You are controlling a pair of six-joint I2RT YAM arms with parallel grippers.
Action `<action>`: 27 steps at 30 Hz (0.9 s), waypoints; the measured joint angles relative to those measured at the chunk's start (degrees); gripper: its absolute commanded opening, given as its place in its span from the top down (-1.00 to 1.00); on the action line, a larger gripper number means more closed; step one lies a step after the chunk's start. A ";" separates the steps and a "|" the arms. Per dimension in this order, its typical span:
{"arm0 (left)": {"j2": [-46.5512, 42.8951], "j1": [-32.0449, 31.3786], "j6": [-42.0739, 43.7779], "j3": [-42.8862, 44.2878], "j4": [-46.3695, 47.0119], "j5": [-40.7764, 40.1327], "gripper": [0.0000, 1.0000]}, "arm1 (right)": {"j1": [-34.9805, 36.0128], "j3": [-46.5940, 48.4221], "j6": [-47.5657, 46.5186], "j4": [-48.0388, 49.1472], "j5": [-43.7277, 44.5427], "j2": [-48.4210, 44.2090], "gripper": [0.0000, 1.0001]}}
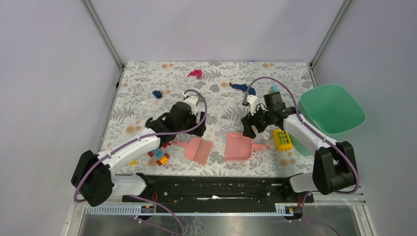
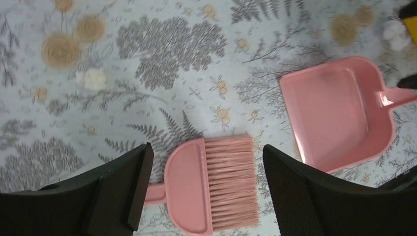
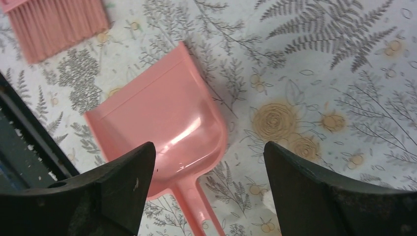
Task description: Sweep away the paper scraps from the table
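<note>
Top view: the paper scraps (image 1: 195,73), magenta, blue and white, lie scattered on the far half of the table (image 1: 221,105). A pink brush (image 1: 199,149) and pink dustpan (image 1: 238,146) lie side by side nearer the arms.

Left wrist: the left gripper (image 2: 206,152) is spread wide and empty above the brush. A white scrap (image 2: 92,78) lies beyond it.

Right wrist: the right gripper (image 3: 207,147) gapes over the dustpan's handle, holding nothing.

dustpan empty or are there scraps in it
Empty. The pink dustpan shows only bare plastic inside in both wrist views; paper scraps lie out on the table.
</note>
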 measured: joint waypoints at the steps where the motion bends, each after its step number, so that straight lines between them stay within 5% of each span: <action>1: 0.48 0.02 -1.25 0.50 -1.36 -1.09 -0.71 | 0.02 0.07 -0.55 -0.44 -1.05 0.00 -0.67; 16: -6.10 0.20 -20.76 -1.05 -15.30 -9.73 -0.66 | 9.64 9.14 -2.73 -3.13 -5.60 9.40 -0.18; 27: -12.63 0.22 -33.57 -4.20 -18.99 -18.82 -0.73 | 19.91 20.83 2.36 1.03 -0.57 22.95 -0.34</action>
